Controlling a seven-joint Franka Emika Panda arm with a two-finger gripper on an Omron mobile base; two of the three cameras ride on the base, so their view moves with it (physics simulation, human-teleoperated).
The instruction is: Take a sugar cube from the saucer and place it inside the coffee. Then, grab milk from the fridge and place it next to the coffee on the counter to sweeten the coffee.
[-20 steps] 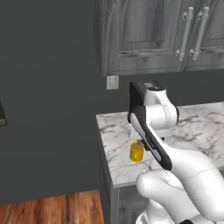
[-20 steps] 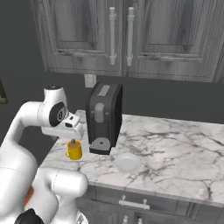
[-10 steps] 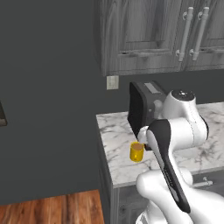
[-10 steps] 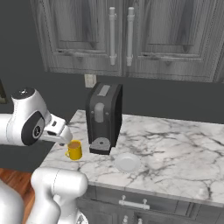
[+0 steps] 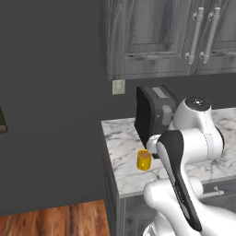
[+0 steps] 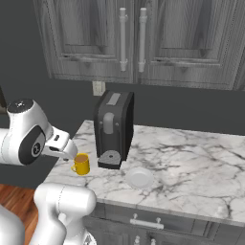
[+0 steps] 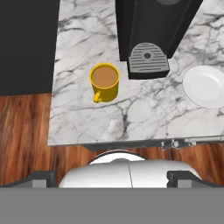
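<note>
Round yellow coffee (image 7: pixel 104 81) on veined marble counter (image 7: pixel 87 118)

- The small cylindrical mug (image 7: pixel 105 82) is bright yellow, and the liquid in it is a flat mid-brown.
- The small round flat saucer (image 7: pixel 206 86) is off-white, close in tone to the stone under it.
- The marble table (image 7: pixel 144 111) is white with grey veining running across it.
- The boxy coffee machine (image 6: pixel 113 128) is black, with a grey panel on top and a grey round drip grate at its foot.
- The wood-grain upper cabinets (image 6: pixel 167 40) are grey, streaked darker, with pale metal bar handles.
- The wall (image 5: pixel 50 92) is plain dark grey, carrying a pale cream outlet plate (image 5: pixel 118 86).
- The plank floor (image 5: pixel 55 220) is a warm reddish brown.
</note>
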